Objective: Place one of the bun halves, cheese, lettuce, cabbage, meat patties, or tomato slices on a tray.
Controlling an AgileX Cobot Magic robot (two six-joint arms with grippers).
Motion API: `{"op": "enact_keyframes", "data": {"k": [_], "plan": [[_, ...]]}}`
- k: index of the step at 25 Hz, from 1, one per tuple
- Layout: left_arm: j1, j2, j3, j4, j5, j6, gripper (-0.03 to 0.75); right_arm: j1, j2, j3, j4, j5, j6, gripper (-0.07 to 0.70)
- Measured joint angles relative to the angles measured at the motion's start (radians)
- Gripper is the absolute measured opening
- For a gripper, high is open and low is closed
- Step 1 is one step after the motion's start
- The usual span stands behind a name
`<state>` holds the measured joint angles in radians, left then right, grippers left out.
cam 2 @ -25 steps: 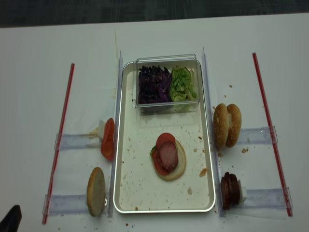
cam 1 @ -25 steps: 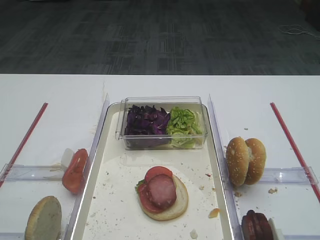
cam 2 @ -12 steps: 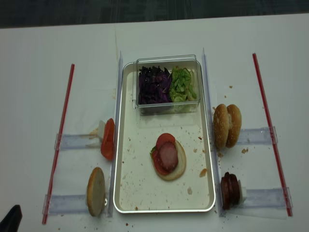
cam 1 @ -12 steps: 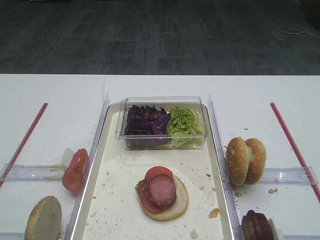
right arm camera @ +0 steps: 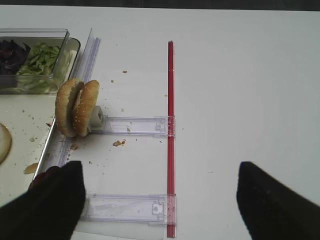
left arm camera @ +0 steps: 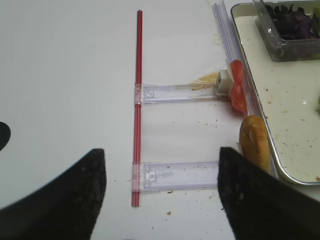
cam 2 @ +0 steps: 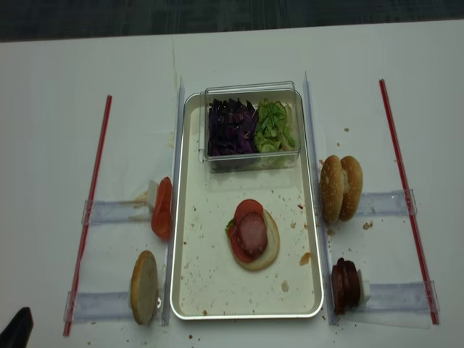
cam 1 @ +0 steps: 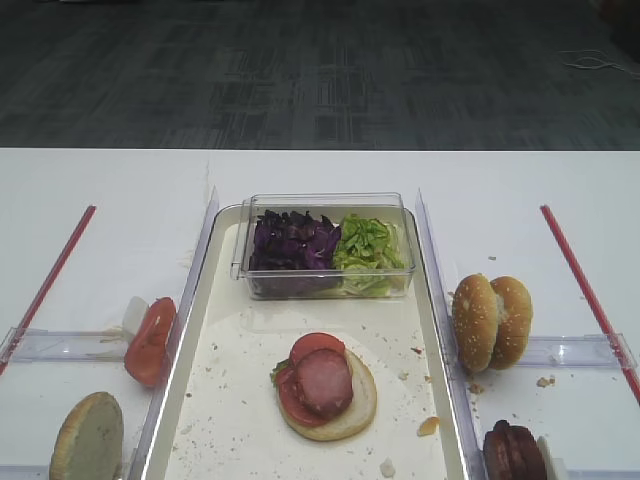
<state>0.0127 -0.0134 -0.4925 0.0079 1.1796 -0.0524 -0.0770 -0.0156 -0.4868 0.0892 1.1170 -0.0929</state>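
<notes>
The cream-white tray (cam 2: 210,279) holds a bun half (cam 1: 358,410) topped with a tomato slice (cam 1: 317,346) and a meat patty (cam 1: 325,383). Right of the tray, two bun halves (right arm camera: 76,107) stand on edge, with upright meat patties (cam 2: 346,284) nearer. To its left are tomato slices (left arm camera: 237,92) and another bun half (left arm camera: 254,142). Cabbage (cam 1: 292,243) and lettuce (cam 1: 365,243) fill a clear box. No cheese shows. My left gripper (left arm camera: 162,195) hangs open and empty over the left table. My right gripper (right arm camera: 160,200) hangs open and empty over the right table.
The clear box (cam 2: 251,90) stands at the tray's far end. Clear plastic rails (right arm camera: 132,125) and red strips (right arm camera: 170,135) lie on the white table on both sides. Crumbs dot the tray and the table. A dark gripper tip (cam 2: 16,330) shows at the near left corner.
</notes>
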Motion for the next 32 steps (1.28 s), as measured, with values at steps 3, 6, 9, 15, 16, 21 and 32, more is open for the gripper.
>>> {"op": "enact_keyframes", "data": {"k": [3,6,9,15,16,21,32], "plan": [[0.000,0.000,0.000,0.000,0.000,0.000,0.474,0.000,0.000,0.000,0.000,0.000,0.000,0.643],[0.000,0.000,0.000,0.000,0.000,0.000,0.474,0.000,0.000,0.000,0.000,0.000,0.000,0.643],[0.000,0.000,0.000,0.000,0.000,0.000,0.474,0.000,0.000,0.000,0.000,0.000,0.000,0.643],[0.000,0.000,0.000,0.000,0.000,0.000,0.474,0.000,0.000,0.000,0.000,0.000,0.000,0.643],[0.000,0.000,0.000,0.000,0.000,0.000,0.474,0.000,0.000,0.000,0.000,0.000,0.000,0.643],[0.000,0.000,0.000,0.000,0.000,0.000,0.474,0.000,0.000,0.000,0.000,0.000,0.000,0.643],[0.000,0.000,0.000,0.000,0.000,0.000,0.474,0.000,0.000,0.000,0.000,0.000,0.000,0.643]]}}
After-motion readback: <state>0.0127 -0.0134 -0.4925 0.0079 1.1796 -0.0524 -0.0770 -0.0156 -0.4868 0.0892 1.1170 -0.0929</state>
